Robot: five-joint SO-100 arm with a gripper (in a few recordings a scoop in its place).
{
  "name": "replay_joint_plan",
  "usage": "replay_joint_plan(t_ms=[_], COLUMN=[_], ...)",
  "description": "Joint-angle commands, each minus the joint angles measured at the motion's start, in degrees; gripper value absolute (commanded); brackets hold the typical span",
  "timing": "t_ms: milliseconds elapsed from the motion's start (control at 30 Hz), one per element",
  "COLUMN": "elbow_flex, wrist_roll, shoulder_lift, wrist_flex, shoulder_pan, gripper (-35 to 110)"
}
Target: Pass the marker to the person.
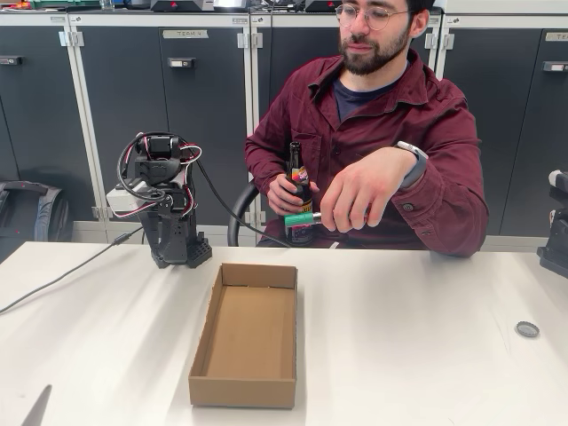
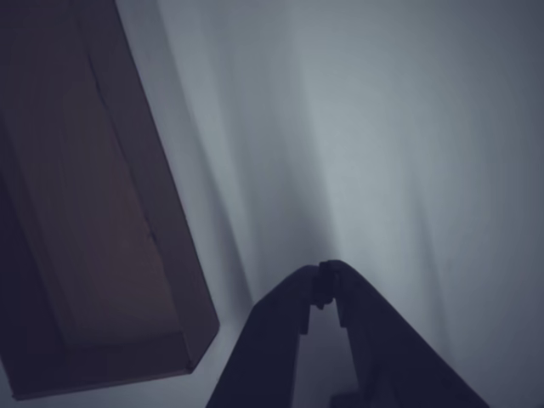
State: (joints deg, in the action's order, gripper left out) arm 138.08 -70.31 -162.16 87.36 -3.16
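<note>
A: What takes up the most room?

B: The table (image 1: 417,311), a smooth white matte top. Behind it sits the person (image 1: 382,133) in a maroon button shirt over a dark tee, with a grey-banded watch (image 1: 414,161) on the wrist. Behind the person stand flat grey cabinet doors (image 1: 160,115).

A: And the arm?

B: The black robot arm (image 1: 164,204) is folded low at the table's far edge, looped with wires. In the wrist view its gripper (image 2: 327,285) has two dark tapered fingers meeting at the tips, with nothing between them, pointing at bare tabletop.

A: What lies near it?

B: An open cardboard box (image 1: 248,337), long, shallow and rectangular, with plain brown matte walls. In the wrist view it sits to the left of the gripper, close by but not touching.

A: Where is the marker?

B: The marker (image 1: 300,218) is in the person's hand (image 1: 359,191), well away from the gripper, past the box's far end. Its cap is bright green; fingers hide most of the barrel. The other hand grips a dark glass bottle (image 1: 297,182), upright, just behind the marker.

A: Anything smaller?

B: A small round grey cap (image 1: 527,329) lies flat far off to the right in the fixed view.
</note>
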Motion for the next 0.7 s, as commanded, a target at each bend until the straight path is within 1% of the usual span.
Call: replay_joint_plan(t_ms=[0, 467, 667], elbow_flex=[-0.09, 0.0, -8.7], wrist_roll=[0.35, 2.64, 10.99], shoulder_lift=[-1.23, 0.88, 8.7], wrist_flex=[-0.62, -4.75, -6.42], shoulder_pan=[0.09, 0.26, 0.53], gripper=[-5, -5, -5])
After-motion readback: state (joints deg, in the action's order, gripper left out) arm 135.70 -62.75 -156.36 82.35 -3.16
